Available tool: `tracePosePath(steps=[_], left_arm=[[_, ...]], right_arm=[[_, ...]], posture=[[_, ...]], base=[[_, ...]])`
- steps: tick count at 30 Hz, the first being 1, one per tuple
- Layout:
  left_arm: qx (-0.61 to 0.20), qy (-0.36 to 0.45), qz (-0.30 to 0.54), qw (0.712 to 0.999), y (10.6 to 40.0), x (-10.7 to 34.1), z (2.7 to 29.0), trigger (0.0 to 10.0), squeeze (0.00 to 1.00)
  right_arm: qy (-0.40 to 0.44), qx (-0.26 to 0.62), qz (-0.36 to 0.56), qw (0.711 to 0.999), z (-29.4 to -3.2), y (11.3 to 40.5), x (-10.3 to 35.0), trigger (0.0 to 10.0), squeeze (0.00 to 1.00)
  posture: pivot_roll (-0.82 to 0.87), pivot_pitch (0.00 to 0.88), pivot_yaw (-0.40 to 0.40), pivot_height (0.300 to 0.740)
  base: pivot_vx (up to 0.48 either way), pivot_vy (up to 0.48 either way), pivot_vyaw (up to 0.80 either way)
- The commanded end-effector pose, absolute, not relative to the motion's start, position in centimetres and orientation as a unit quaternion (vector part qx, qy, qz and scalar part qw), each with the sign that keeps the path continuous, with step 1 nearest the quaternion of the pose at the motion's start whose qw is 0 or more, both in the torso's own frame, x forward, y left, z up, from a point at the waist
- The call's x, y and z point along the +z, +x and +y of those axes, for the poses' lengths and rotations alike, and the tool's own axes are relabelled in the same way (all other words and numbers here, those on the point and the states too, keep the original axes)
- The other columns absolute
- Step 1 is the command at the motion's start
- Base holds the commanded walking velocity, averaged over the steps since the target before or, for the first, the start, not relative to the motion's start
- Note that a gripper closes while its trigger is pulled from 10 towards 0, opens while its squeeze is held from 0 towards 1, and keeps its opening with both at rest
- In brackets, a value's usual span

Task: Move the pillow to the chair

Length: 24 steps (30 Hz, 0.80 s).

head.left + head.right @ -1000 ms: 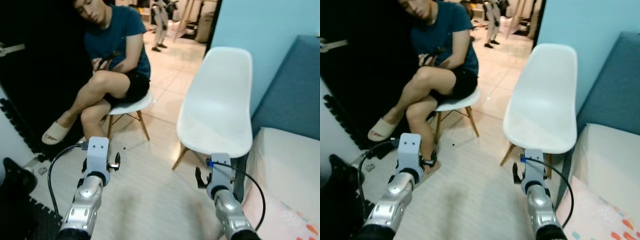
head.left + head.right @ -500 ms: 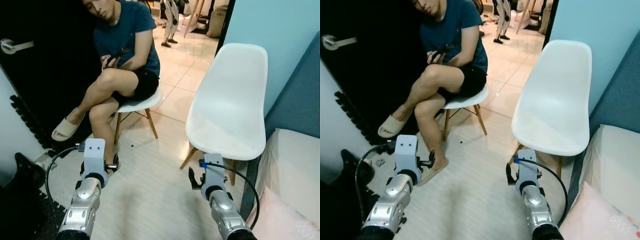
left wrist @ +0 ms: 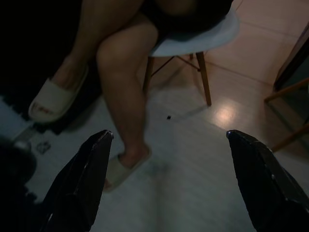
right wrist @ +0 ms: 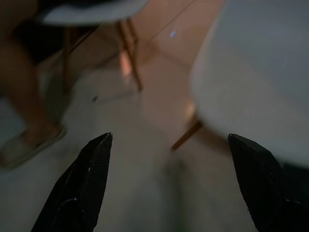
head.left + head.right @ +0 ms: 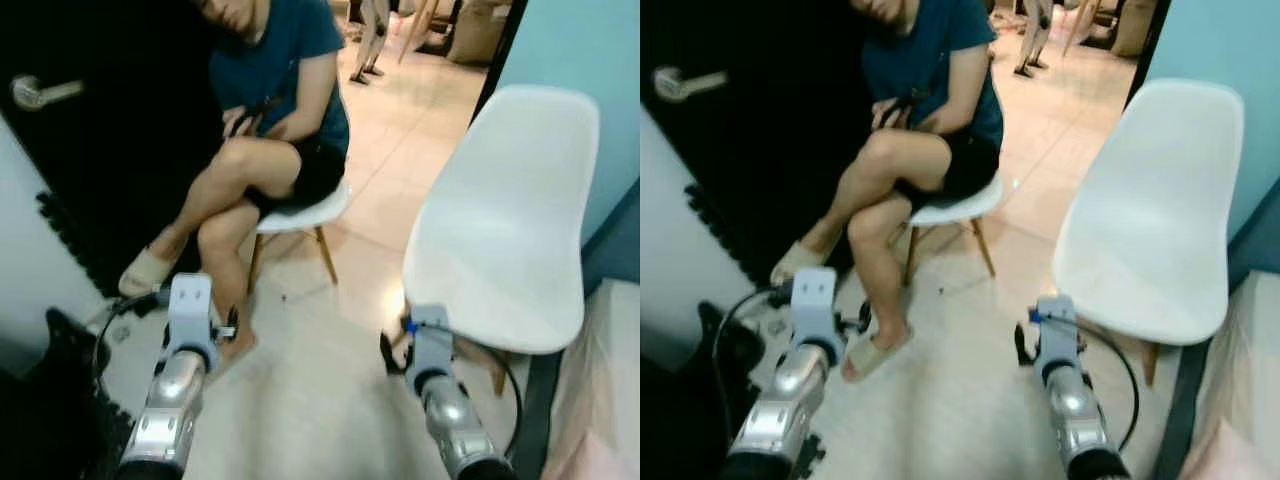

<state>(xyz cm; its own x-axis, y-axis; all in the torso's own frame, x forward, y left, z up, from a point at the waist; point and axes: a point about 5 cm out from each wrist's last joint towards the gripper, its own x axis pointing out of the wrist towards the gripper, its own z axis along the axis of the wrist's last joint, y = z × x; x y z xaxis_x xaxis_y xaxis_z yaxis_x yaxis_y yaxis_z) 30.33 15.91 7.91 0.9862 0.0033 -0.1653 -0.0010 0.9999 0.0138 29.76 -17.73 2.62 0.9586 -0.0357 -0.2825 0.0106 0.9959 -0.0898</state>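
An empty chair (image 5: 500,225) is set on the floor (image 5: 950,400) ahead-right. A 2nd chair (image 5: 300,213), occupied by a seated person (image 5: 270,130), is placed to its left, well apart. A door w/ handle (image 5: 40,90) is found behind the person, far left. A bed edge (image 5: 1250,380) is seen at far right, just beside the empty chair. The left end effector (image 3: 169,183) is held over the floor near the person's foot (image 3: 123,166); the right end effector (image 4: 169,183) is held before the empty chair's legs, fingers spread on both.
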Motion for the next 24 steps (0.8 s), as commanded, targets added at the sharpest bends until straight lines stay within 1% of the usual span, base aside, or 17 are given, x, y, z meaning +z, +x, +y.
tracePosePath(steps=[1,18,20,24], left_arm=[[0.008,0.011,0.102,0.995,29.83,7.03,16.59,10.0,0.00],[0.001,0.012,0.101,0.995,30.10,7.17,16.41,10.0,0.00],[0.002,0.012,0.101,0.995,30.10,7.20,16.44,10.0,0.00],[0.003,0.012,0.101,0.995,30.05,7.18,16.53,10.0,0.00]], right_arm=[[-0.033,-0.014,0.150,0.988,-17.41,29.32,2.12,10.0,0.00],[-0.027,-0.025,0.151,0.988,-17.67,29.04,1.96,10.0,0.00],[-0.025,-0.028,0.157,0.987,-17.75,28.98,1.79,10.0,0.00],[-0.048,-0.017,0.165,0.985,-17.50,28.94,1.57,10.0,0.00]], posture=[[0.02,0.073,0.024,0.740],[0.02,0.067,0.026,0.740],[0.03,0.068,0.025,0.740],[0.03,0.067,0.025,0.740]], base=[[0.281,0.000,-0.80],[0.277,0.000,-0.80],[0.270,0.000,-0.51],[0.267,0.000,0.00]])
